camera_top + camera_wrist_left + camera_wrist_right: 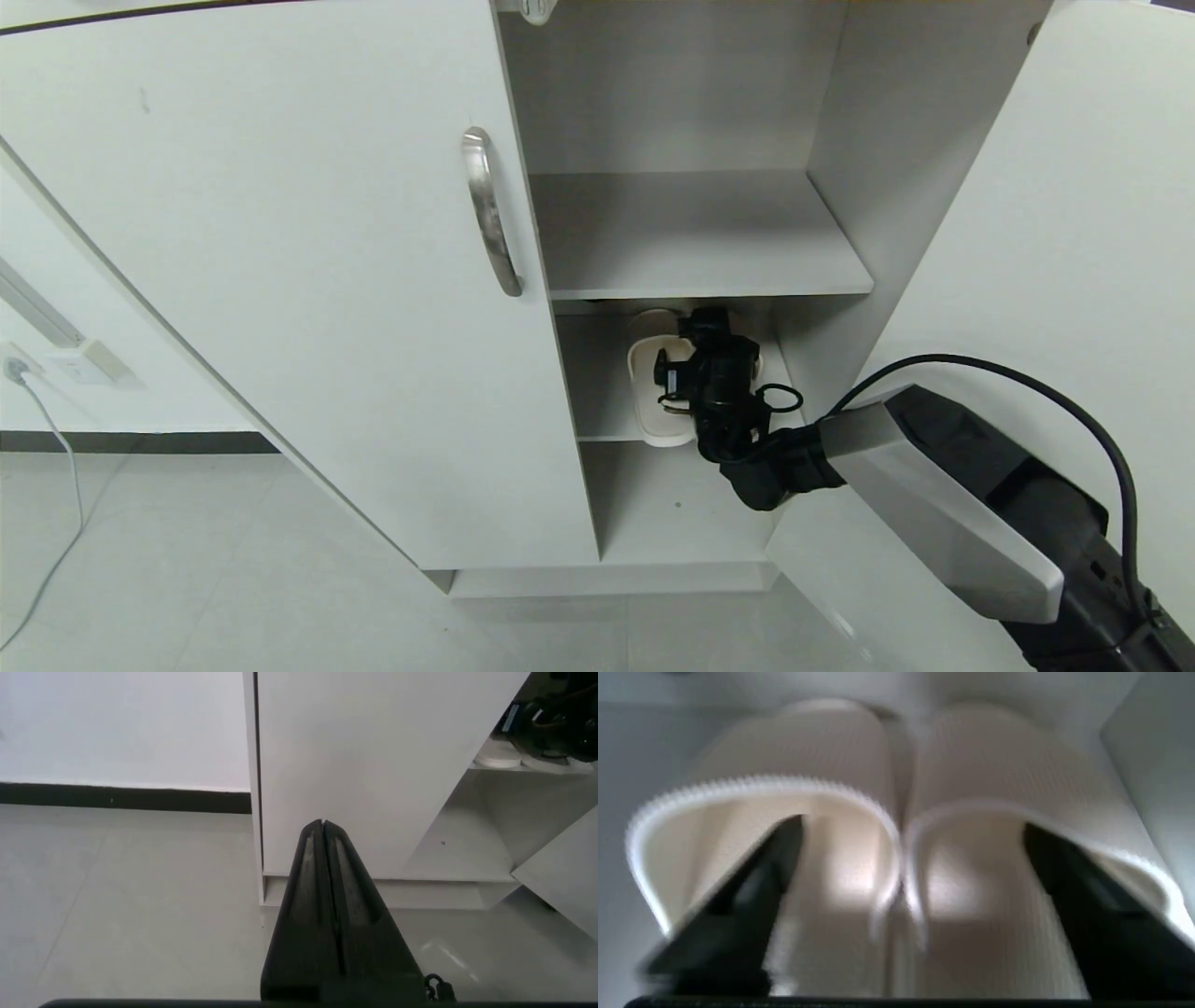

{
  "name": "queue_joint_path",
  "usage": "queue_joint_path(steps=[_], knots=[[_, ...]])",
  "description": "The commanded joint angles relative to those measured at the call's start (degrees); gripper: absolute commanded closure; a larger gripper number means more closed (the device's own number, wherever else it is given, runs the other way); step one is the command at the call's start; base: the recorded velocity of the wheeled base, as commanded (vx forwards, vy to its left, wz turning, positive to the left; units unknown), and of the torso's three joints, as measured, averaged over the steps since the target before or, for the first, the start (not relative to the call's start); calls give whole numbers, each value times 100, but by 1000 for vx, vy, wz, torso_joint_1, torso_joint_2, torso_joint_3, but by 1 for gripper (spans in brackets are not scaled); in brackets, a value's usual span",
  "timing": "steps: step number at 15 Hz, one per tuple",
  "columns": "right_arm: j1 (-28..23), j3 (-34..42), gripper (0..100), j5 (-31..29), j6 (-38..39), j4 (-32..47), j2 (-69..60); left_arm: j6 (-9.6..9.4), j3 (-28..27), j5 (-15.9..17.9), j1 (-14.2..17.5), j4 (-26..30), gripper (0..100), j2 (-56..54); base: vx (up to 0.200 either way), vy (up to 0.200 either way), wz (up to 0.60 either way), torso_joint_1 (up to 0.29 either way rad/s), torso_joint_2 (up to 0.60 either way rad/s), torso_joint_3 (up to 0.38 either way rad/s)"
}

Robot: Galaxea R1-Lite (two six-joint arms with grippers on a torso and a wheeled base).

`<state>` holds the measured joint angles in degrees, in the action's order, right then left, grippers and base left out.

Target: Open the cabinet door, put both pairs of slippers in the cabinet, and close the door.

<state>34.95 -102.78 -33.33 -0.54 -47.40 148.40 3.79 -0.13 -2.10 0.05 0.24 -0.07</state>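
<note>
On middle shelf (599, 397): cream slippers (831, 765) (scalloped strap edges) | right claw (912, 831) spread | left claw (320, 829) pressed together

The right cabinet door (1074, 280) stands wide, so the cabinet's right half is open from the front. The left door (280, 280) blocks the other half. The low middle shelf (597, 401) is crowded by the pair of slippers (653, 415) and the right tool (910, 896), its fingers spread apart. Room shows on the upper shelf (691, 233) and in the bottom compartment (672, 504).
</note>
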Motion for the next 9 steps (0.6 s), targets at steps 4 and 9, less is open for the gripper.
queue_joint_path(steps=[4, 9], knots=[[240, 1814, 0, 2, -8, -806, -1067, -1, -4, -1, 4, 2, 100, 7, 0, 0, 0, 0, 0, 0], [539, 4020, 0, -7, -8, -2300, -1990, -1, -4, -1, -5, 2, 100, 7, 0, 0, 0, 0, 0, 0]])
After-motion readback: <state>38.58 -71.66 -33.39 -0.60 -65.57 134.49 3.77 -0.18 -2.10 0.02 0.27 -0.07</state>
